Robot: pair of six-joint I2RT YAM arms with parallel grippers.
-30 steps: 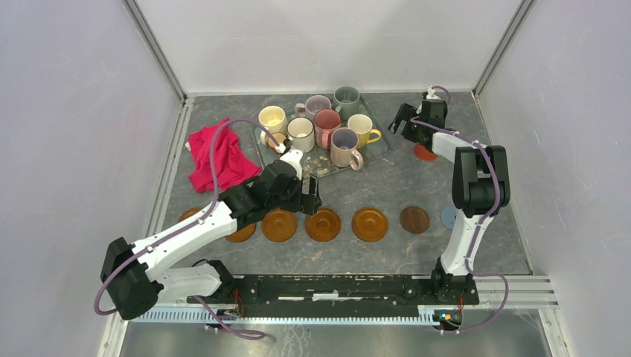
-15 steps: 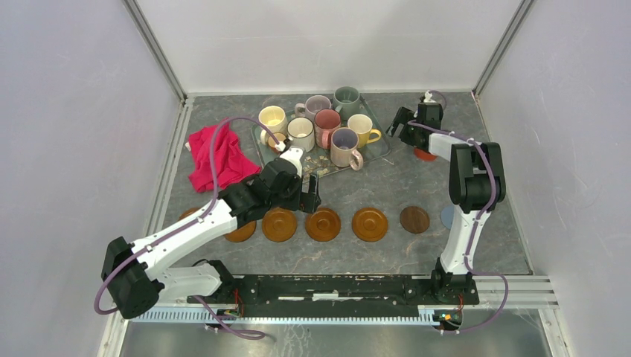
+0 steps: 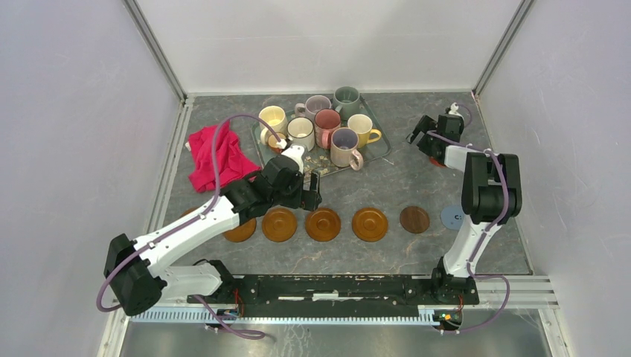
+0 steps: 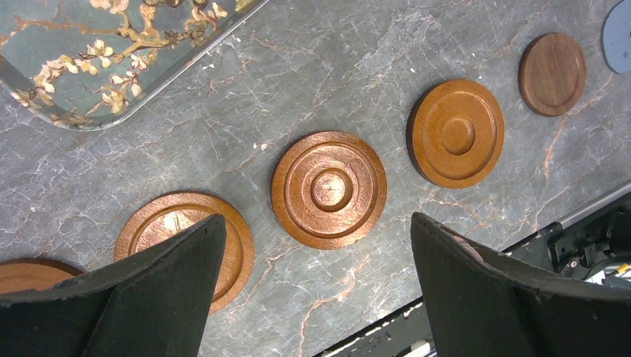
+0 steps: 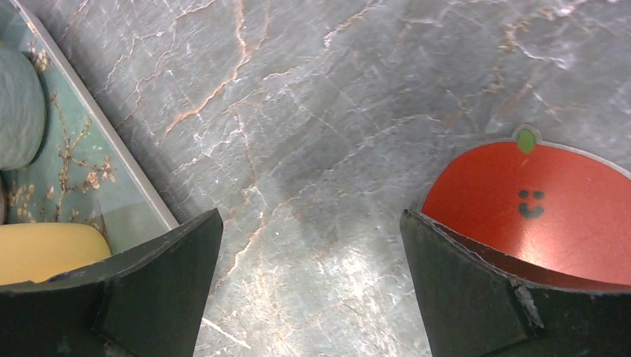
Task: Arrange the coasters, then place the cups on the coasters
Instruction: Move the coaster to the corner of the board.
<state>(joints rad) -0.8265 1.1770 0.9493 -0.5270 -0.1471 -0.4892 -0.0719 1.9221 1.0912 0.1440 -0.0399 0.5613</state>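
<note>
Several orange-brown coasters [image 3: 323, 224] lie in a row near the front, followed to the right by a dark brown one [image 3: 414, 219] and a grey-blue one [image 3: 452, 217]. My left gripper [image 3: 312, 192] hovers open over this row, nothing between its fingers; below it lies a ringed coaster [image 4: 329, 189]. Several cups stand on the floral tray [image 3: 379, 149], among them cream [image 3: 272, 119], white [image 3: 300, 134], mauve [image 3: 344, 146] and yellow [image 3: 362, 128]. My right gripper [image 5: 311, 216] is open at the back right, with a red smiley coaster [image 5: 536, 208] beside its right finger.
A red cloth [image 3: 216, 158] lies crumpled left of the tray. The tray's corner [image 5: 82, 171], with the yellow cup [image 5: 45, 253] on it, sits left of the right gripper. White walls enclose the table, and the arms' base rail [image 3: 335, 286] runs along the front.
The right arm has shifted a little to the right, so its open gripper is now beside the red coaster and more of the grey-blue coaster shows. The left arm has barely shifted.
</note>
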